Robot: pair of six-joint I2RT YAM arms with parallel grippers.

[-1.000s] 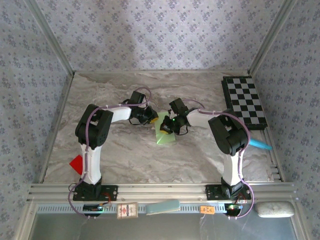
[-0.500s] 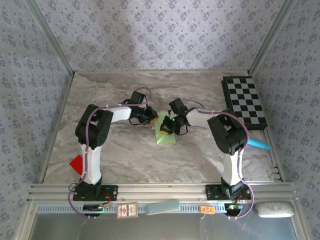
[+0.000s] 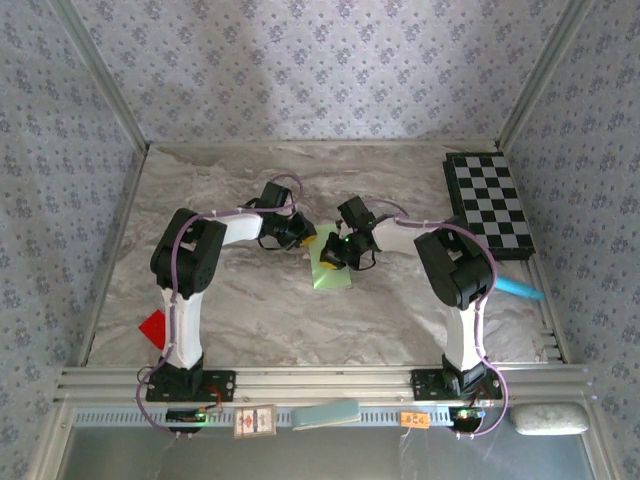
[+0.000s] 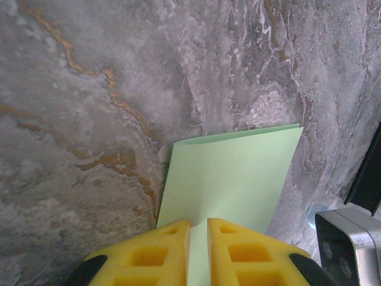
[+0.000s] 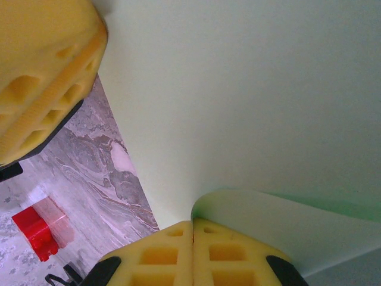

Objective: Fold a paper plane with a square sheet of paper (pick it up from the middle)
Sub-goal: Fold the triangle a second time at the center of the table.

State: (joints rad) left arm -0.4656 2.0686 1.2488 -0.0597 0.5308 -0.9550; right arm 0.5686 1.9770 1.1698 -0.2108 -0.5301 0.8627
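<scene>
Two sets of fingers are on one paper (image 3: 333, 276), mid bench (image 3: 230, 310) between the arms. The left fingers (image 4: 184, 238) are nearly together and the sheet's near edge runs into the slit between them, but they are slightly apart, not clamped on the paper. From there it looks to lie flat on the marble, and its far edge looks like a fold. The right fingers (image 5: 196, 238) are pressed tight together with a curled flap of the same paper coming out at the tips, so they are clamped on it. In the right wrist view one left finger sits at the sheet's edge, close by.

The shape is a folded oblong with no pointed nose, so we judge the plane far from done.

Risks:
- If both grips close on this one thin sheet and the arms pull apart or twist against each other, it could tear at a pinch point.
- The flap is curled, not creased. If it is let go before it is pressed, it likely springs back.
- If the right arm carries the flap over off-line, the crease lands crooked and later folds inherit it.
- The marble looks slick, so a loose left pinch would let the sheet skate.
- The fingers are crowded and could bump.
</scene>
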